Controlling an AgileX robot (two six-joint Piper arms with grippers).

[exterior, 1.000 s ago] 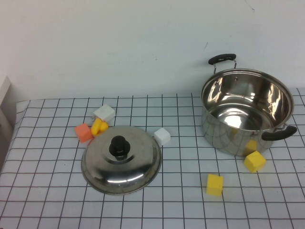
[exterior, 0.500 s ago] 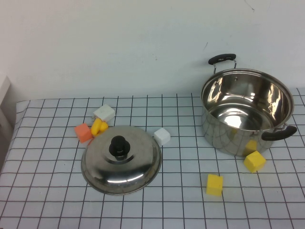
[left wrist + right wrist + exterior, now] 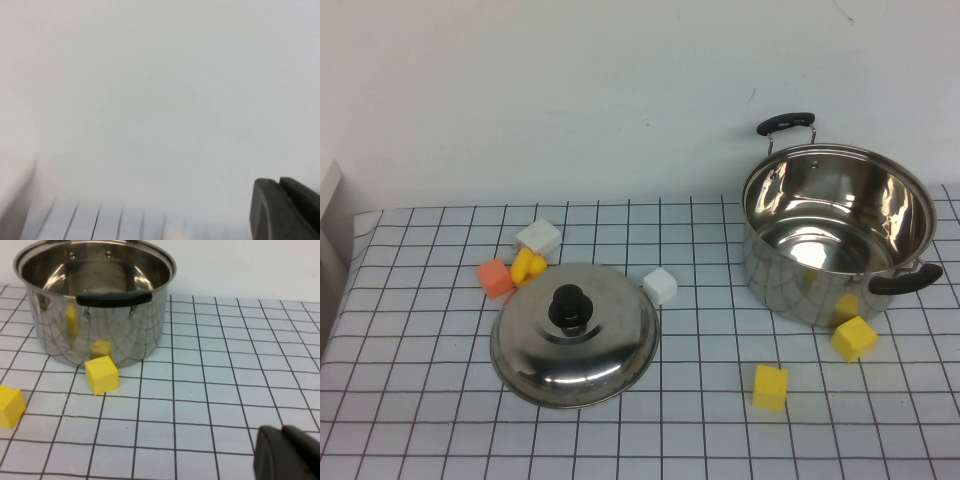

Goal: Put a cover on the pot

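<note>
**Pot open, lid on the table**

The stainless-steel pot [image 3: 838,240] stands uncovered at the table's far right, a yellow cube [image 3: 854,338] just beside its base. The domed lid [image 3: 574,334] lies well to its left, knob up. The left gripper [image 3: 286,210] points at the wall, jaws closed on nothing. The right gripper [image 3: 290,454] sits raised, away from the pot; its jaws are closed on nothing.

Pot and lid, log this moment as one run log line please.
pot: open, upright | lid: on table, apart from pot | left gripper: shut, off table | right gripper: raised, away from pot | stage: lid not yet grasped
</note>
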